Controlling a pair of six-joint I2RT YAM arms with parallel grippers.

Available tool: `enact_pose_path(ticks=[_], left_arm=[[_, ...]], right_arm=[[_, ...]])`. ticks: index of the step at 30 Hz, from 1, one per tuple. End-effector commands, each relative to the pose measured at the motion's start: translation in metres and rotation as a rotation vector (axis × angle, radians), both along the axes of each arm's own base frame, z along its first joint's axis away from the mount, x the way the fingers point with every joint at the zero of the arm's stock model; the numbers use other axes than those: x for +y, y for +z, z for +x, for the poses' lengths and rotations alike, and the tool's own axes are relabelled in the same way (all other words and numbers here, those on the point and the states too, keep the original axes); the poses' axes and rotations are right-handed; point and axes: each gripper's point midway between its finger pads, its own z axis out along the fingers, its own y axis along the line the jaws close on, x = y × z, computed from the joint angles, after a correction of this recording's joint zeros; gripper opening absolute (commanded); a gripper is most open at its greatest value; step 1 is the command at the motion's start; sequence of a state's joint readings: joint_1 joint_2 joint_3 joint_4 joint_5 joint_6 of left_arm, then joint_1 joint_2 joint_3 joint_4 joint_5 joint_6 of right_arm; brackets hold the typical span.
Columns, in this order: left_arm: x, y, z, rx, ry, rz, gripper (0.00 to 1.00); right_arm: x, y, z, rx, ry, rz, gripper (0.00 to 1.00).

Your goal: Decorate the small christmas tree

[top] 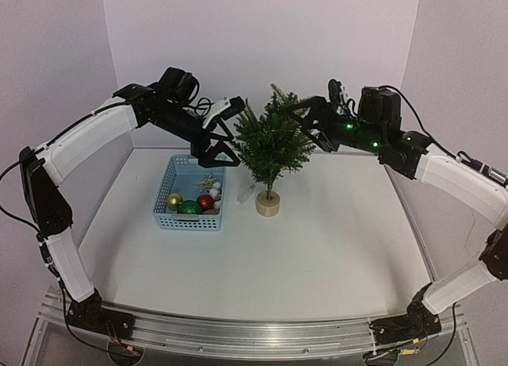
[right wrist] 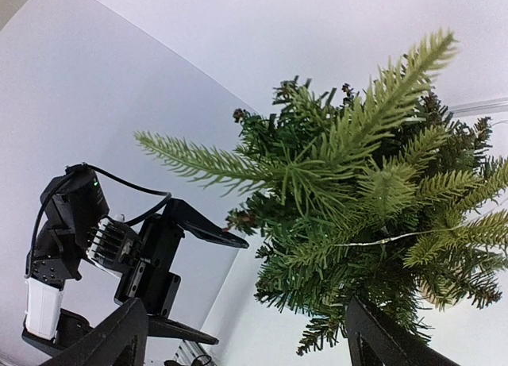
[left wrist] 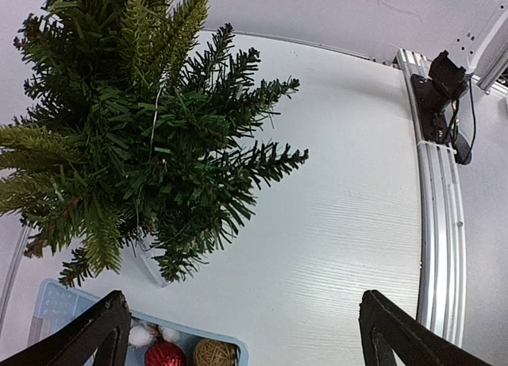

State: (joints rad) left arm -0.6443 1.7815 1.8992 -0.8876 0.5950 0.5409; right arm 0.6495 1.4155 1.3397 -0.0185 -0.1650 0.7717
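My top camera sits high behind the arm bases and looks forward and down, far enough back to take in the whole table (top: pixel 317 247) and both arms. The left wrist camera looks steeply down past the left pincer (left wrist: pixel 244 302) onto the tree (left wrist: pixel 135 120), close in, with the rail (left wrist: pixel 432 223) at its right. The right wrist camera looks across through the branches toward the wall (right wrist: pixel 119 88) and catches the left pincer beyond. All three share the tree.

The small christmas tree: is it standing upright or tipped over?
Upright. In the top view the small christmas tree stands on its wooden base, which lies flat on the table, with the trunk roughly vertical.
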Motion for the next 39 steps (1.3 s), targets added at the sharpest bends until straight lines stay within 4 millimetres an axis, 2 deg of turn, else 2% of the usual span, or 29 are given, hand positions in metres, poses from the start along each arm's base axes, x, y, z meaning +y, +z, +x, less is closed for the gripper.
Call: enact_pose_path(ticks=[1, 4, 7, 10, 12, 14, 17, 18, 20, 23, 26, 29, 34, 39], left_arm=[[0.009, 0.036, -0.017, -0.051, -0.058, -0.064, 1.0], [0.011, 0.044, -0.024, -0.048, -0.091, -0.077, 1.0], [0.024, 0.068, -0.025, -0.047, -0.129, -0.142, 0.96], [0.045, 0.083, -0.014, -0.015, -0.105, -0.202, 0.91], [0.059, 0.077, -0.001, 0.004, -0.053, -0.208, 0.87], [0.074, 0.062, 0.016, 0.052, 0.024, -0.214, 0.84], [0.102, 0.042, 0.05, 0.065, 0.168, -0.223, 0.82], [0.112, 0.029, 0.063, 0.049, 0.226, -0.197, 0.82], [0.133, -0.007, 0.088, 0.014, 0.344, -0.086, 0.82], [0.158, -0.062, 0.104, -0.025, 0.402, 0.126, 0.84], [0.177, -0.11, 0.102, -0.015, 0.362, 0.324, 0.92], [0.192, -0.138, 0.102, -0.03, 0.317, 0.456, 0.97], [0.199, -0.16, 0.102, -0.099, 0.183, 0.556, 0.94], [0.198, -0.174, 0.091, -0.21, -0.102, 0.591, 0.93]], right_arm=[[0.001, 0.009, 0.006, -0.029, 0.0, -0.02, 0.86], [0.004, 0.01, 0.006, -0.031, 0.015, -0.02, 0.86], [0.002, 0.018, 0.004, -0.055, 0.019, -0.02, 0.86], [-0.002, 0.025, 0.003, -0.08, 0.008, -0.023, 0.86], [-0.005, 0.028, 0.002, -0.091, -0.001, -0.026, 0.86], [-0.008, 0.03, 0.002, -0.102, -0.013, -0.03, 0.86], [-0.01, 0.032, 0.002, -0.111, -0.022, -0.037, 0.86], [-0.01, 0.032, 0.002, -0.113, -0.022, -0.039, 0.86], [-0.01, 0.031, 0.001, -0.112, -0.019, -0.042, 0.86], [-0.01, 0.028, 0.001, -0.107, -0.016, -0.049, 0.85], [-0.009, 0.025, 0.001, -0.1, -0.012, -0.053, 0.86], [-0.007, 0.022, 0.002, -0.094, -0.009, -0.056, 0.86], [-0.003, 0.021, 0.002, -0.091, 0.014, -0.055, 0.86], [-0.003, 0.019, 0.001, -0.086, 0.017, -0.056, 0.86]])
